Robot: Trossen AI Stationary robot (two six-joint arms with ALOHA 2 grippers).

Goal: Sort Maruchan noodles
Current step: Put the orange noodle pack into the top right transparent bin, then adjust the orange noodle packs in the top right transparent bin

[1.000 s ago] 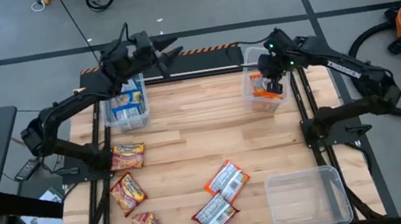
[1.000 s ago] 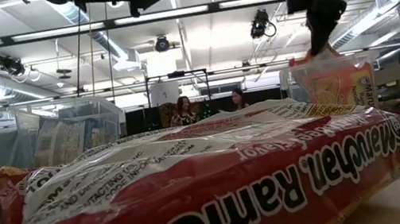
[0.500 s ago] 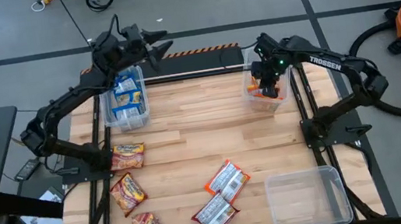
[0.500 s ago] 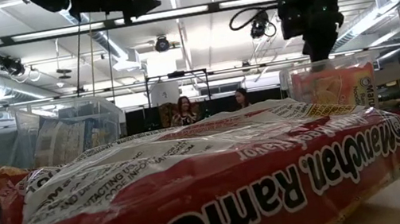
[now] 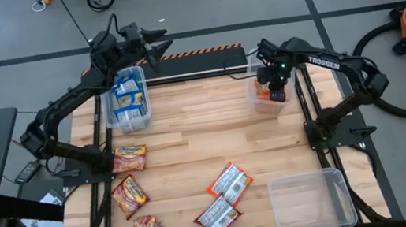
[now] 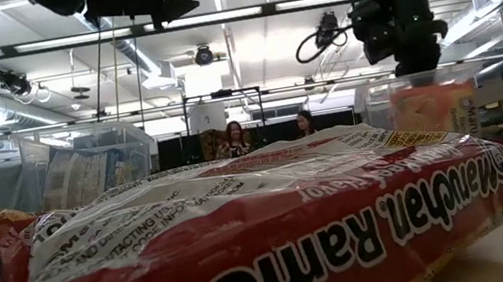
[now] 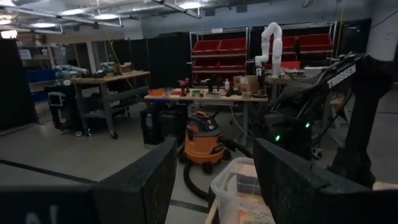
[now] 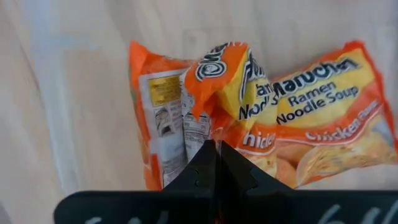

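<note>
A: My left gripper [image 5: 159, 44], fingers apart, hangs empty past the blue-pkt bin [image 5: 126, 100]. Red noodles [image 5: 129, 158] lie near the table's left edge, two more pkts [image 5: 229, 183] mid-front.

B: And the right?

A: Right gripper [image 5: 272, 86], fingers together, sits over the orange pkts [image 8: 298, 124] in their bin [image 5: 252, 90]. Should lift straight up so nothing snags.

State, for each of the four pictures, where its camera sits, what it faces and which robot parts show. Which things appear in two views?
High: overhead, facing down; both arms, left pincer, right pincer.
Low: tabletop level, behind a red noodle packet; arms above.
Left wrist: faces the room; own open fingers.
Right wrist: faces down at orange packets; fingers shut.
Shared: the orange packets' bin in the high, low and left wrist views.
</note>
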